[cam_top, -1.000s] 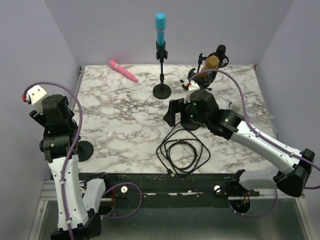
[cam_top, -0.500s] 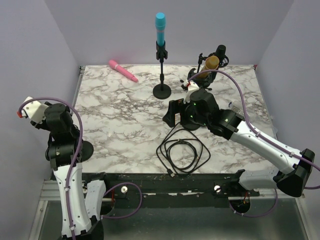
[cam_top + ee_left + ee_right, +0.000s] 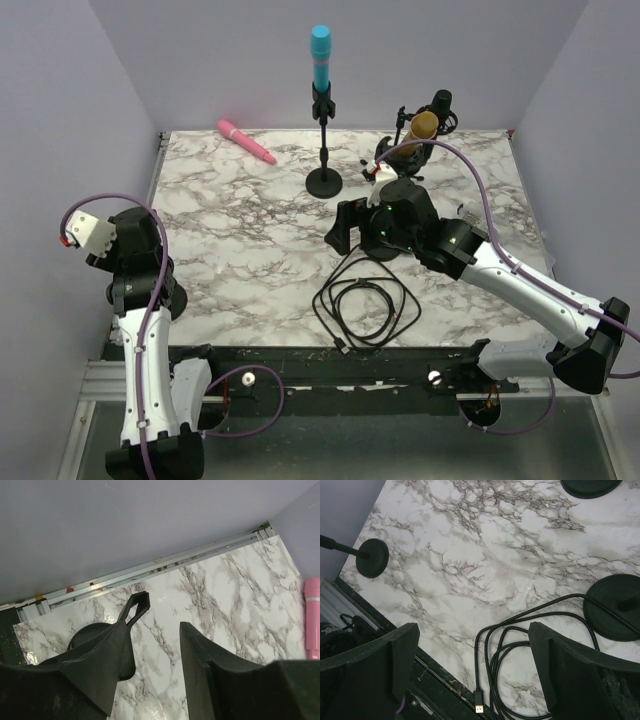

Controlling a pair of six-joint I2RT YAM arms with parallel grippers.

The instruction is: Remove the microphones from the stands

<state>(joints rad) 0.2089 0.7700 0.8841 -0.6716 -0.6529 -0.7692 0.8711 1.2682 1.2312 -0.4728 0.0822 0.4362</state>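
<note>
1. The blue microphone stands upright in the clip of its stand at the back of the table, exactly as it did a second ago.
2. The left arm has sunk and swung in towards the table's left edge; its wrist sits lower than in the earlier top view.
3. The left tool has its fingers a little apart with marble and part of an empty black stand showing between them. It grips nothing and hangs over the table's left side, close to that stand.
4. The right arm has not moved. The right tool is spread wide and empty above the coiled cable.
5. The pink microphone lies at the back left and the gold microphone stands at the back right, both unchanged.
</note>
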